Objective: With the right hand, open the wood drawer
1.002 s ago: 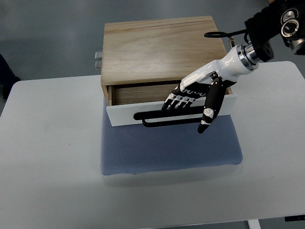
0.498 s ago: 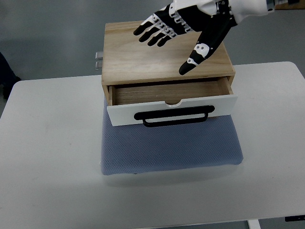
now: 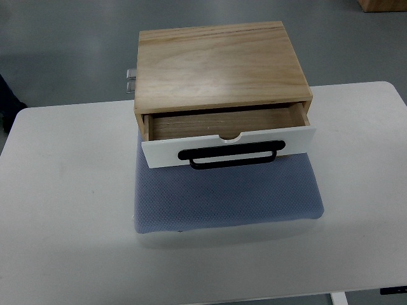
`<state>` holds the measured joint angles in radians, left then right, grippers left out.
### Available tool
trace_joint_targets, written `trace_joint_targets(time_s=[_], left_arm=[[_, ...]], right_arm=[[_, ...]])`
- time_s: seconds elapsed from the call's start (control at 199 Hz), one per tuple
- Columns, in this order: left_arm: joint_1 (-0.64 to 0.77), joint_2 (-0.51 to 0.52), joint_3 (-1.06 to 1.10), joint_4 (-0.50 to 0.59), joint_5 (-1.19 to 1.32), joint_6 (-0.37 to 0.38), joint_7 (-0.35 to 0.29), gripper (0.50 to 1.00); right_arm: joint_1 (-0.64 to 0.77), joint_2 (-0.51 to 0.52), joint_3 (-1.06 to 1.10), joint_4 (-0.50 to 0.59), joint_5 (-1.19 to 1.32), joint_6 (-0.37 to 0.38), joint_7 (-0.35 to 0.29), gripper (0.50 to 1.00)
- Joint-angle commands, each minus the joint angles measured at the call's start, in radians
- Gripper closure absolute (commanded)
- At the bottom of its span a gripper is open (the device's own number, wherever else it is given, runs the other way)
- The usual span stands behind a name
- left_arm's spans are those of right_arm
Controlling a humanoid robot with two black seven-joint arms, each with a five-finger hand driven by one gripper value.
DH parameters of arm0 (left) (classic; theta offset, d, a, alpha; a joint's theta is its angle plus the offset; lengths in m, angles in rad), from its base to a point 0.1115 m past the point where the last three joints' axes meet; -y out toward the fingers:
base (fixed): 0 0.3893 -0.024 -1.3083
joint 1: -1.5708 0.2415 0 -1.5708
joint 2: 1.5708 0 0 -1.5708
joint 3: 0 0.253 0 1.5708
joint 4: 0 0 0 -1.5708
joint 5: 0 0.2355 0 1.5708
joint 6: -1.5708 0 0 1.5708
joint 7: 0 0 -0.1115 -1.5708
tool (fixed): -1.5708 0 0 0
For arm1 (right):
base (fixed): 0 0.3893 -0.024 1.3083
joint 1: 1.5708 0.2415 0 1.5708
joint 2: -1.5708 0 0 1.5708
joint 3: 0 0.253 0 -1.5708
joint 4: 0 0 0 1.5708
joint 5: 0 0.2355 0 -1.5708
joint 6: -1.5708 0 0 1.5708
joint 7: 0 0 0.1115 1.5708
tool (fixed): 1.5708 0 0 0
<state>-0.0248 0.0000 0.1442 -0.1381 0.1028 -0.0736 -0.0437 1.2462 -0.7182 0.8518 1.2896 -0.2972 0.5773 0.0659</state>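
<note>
I am seeing neither robot hand on my feed, so I cannot tell how the fingers are set or place things against them. The wood drawer (image 3: 222, 136) is sitting partly pulled out of its wooden box (image 3: 219, 63), its black handle (image 3: 230, 154) overhanging the blue mat (image 3: 222, 197) on the white table (image 3: 63, 203).

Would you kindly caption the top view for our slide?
Wood drawer pulled partly open on blue mat, no hands in view.
</note>
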Motion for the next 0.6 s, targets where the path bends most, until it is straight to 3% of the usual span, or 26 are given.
trace_joint_targets(time_s=[0.0,0.03,0.035,0.055,0.111,0.116,0.282,0.458,0.594], left_arm=[[0.000,0.000,0.000,0.000,0.000,0.000,0.001,0.500],[0.000,0.000,0.000,0.000,0.000,0.000,0.001,0.500],[0.000,0.000,0.000,0.000,0.000,0.000,0.001,0.500],[0.000,0.000,0.000,0.000,0.000,0.000,-0.001,0.500],[0.000,0.000,0.000,0.000,0.000,0.000,-0.001,0.500],[0.000,0.000,0.000,0.000,0.000,0.000,0.001,0.500],[0.000,0.000,0.000,0.000,0.000,0.000,0.001,0.500],[0.000,0.000,0.000,0.000,0.000,0.000,0.001,0.500],[0.000,0.000,0.000,0.000,0.000,0.000,0.001,0.500]], right_arm=[[-0.105,0.098,0.191,-0.073,-0.051,-0.070,-0.009,0.570],[-0.105,0.098,0.191,-0.073,-0.051,-0.070,-0.009,0.570],[-0.140,0.159,0.282,-0.119,-0.097,-0.127,-0.011,0.568],[-0.151,0.181,0.312,-0.137,-0.114,-0.154,-0.012,0.568],[-0.151,0.181,0.313,-0.138,-0.114,-0.154,-0.012,0.568],[-0.168,0.224,0.369,-0.185,-0.150,-0.209,-0.012,0.568],[-0.205,0.281,0.426,-0.346,-0.203,-0.341,-0.005,0.568],[-0.234,0.335,0.431,-0.515,-0.206,-0.418,-0.003,0.568],[-0.275,0.358,0.429,-0.581,-0.206,-0.471,-0.012,0.568]])
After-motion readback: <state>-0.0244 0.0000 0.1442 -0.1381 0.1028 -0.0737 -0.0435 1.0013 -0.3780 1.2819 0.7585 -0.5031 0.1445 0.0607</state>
